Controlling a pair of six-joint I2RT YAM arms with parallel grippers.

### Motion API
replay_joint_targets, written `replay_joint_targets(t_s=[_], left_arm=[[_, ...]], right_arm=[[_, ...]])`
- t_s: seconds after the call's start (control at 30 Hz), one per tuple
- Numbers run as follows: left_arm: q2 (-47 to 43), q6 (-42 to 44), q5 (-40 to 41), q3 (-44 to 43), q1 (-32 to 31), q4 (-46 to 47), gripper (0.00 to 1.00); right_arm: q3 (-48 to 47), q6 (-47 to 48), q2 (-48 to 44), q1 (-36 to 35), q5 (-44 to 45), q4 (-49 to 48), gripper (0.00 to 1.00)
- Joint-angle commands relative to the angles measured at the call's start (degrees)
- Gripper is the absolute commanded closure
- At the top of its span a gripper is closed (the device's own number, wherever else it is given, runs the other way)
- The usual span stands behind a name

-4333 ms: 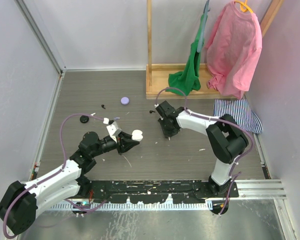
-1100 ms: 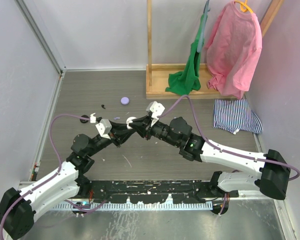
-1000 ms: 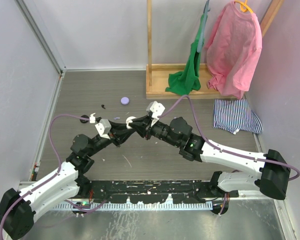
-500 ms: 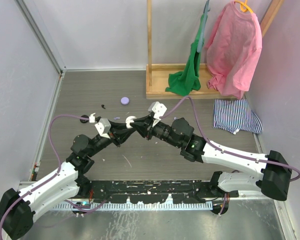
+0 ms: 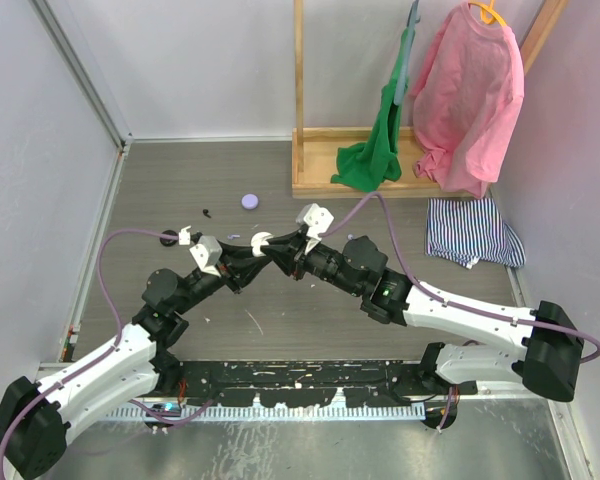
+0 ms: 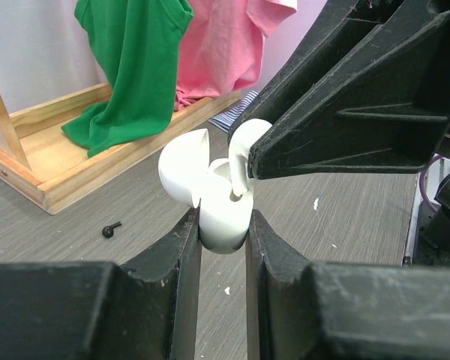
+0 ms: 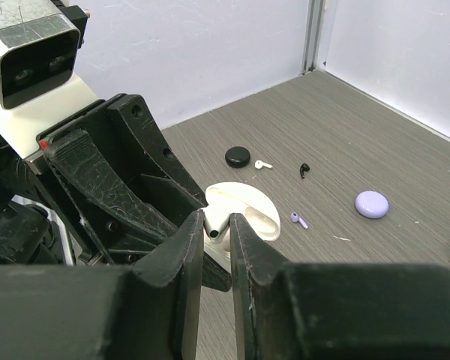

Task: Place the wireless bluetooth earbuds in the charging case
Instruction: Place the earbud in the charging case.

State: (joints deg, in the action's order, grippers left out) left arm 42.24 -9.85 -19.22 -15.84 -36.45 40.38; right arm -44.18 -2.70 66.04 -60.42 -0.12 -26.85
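My left gripper [image 6: 223, 225] is shut on the base of a white charging case [image 6: 223, 217], held above the table with its lid [image 6: 184, 161] swung open. My right gripper [image 7: 216, 225] is shut on a white earbud [image 7: 216, 223], whose stem dips into the case's well [image 6: 238, 176]. From above, both grippers meet at the case [image 5: 263, 240] mid-table. On the table lie a white earbud [image 7: 264, 164], a black earbud [image 7: 304, 169] and a lilac earbud [image 7: 298, 220].
A black round case [image 7: 238, 157] and a lilac round case [image 5: 249, 201] lie on the table. Behind stands a wooden rack [image 5: 360, 185] with a green cloth [image 5: 375, 160] and a pink shirt [image 5: 467, 100]. A striped cloth [image 5: 470, 230] lies at the right.
Since the earliest frame my right arm has swung left from the table to the case held by my left gripper. Over the last second both arms have barely shifted.
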Motion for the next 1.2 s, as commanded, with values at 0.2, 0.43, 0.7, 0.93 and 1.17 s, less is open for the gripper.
replay_joint_targets(t_s=[0.2, 0.43, 0.7, 0.93, 1.17], left_arm=[[-0.5, -0.8, 1.3, -2.9, 0.0, 4.9, 1.00], [-0.9, -1.7, 2.7, -3.1, 0.0, 5.4, 1.00], [-1.7, -2.0, 4.7, -2.7, 0.0, 5.1, 1.00], [-0.5, -1.7, 2.5, -3.0, 0.0, 5.0, 1.00], [-0.2, 1.2, 2.5, -3.7, 0.0, 2.1, 1.00]], right_arm=[[-1.6, 0.2, 0.9, -0.4, -1.9, 0.0, 0.85], [-2.5, 0.4, 1.3, -0.5, -1.9, 2.1, 0.85], [-1.9, 1.0, 0.1, -0.4, -0.8, 3.4, 0.83], [-4.5, 0.2, 1.0, -0.4, 0.0, 7.3, 0.83], [-9.3, -0.9, 2.0, -0.4, -0.9, 15.1, 0.83]])
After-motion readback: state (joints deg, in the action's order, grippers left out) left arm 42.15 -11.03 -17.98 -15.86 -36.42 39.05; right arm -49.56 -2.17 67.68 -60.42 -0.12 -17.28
